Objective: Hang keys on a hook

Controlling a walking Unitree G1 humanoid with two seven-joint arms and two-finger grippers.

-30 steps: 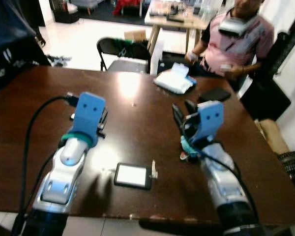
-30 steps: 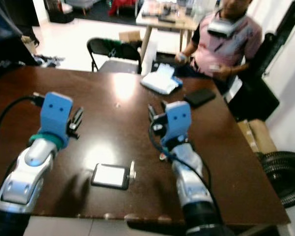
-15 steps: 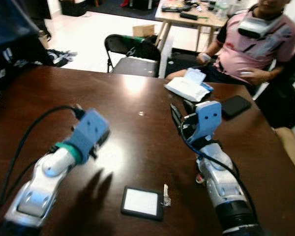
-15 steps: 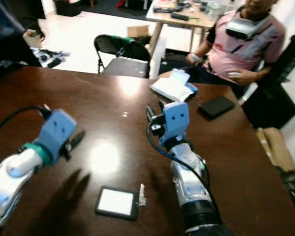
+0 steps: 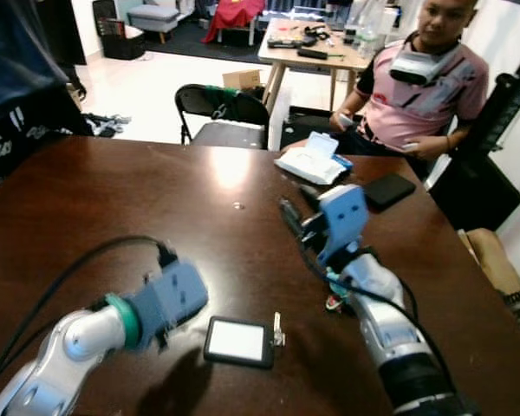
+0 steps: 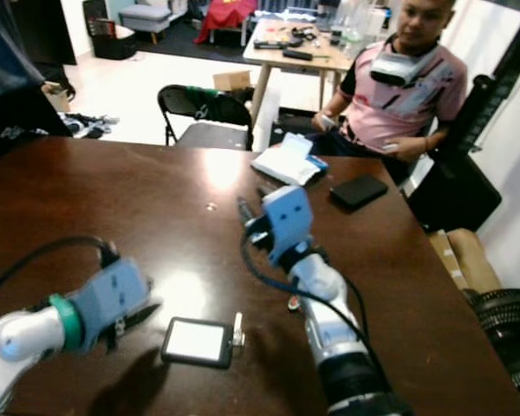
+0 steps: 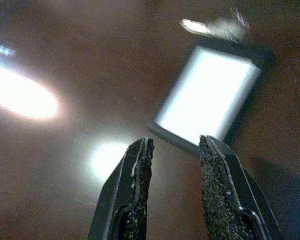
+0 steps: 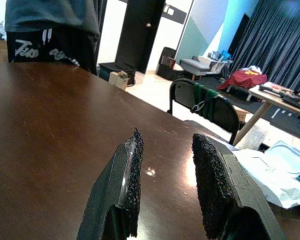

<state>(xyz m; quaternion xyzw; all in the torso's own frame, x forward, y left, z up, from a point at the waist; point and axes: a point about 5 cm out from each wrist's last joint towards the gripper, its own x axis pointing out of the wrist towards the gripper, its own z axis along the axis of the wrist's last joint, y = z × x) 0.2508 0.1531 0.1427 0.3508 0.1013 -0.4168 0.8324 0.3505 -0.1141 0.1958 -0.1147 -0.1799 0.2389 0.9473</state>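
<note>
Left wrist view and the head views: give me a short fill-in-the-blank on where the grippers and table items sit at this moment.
1. The left gripper points at the white ____ with a black frame, its jaws open and empty.
2. The small metal key lies on the table against that item's ____ edge.
3. The right gripper hangs above the table with its jaws ____.
4. The black phone lies near the seated ____.

Missing words: tile; right; open; person

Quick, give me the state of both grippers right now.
Left gripper: open, holding nothing, pointed at the dark-framed white tag on the table.
Right gripper: open, holding nothing, raised above the table.
</note>
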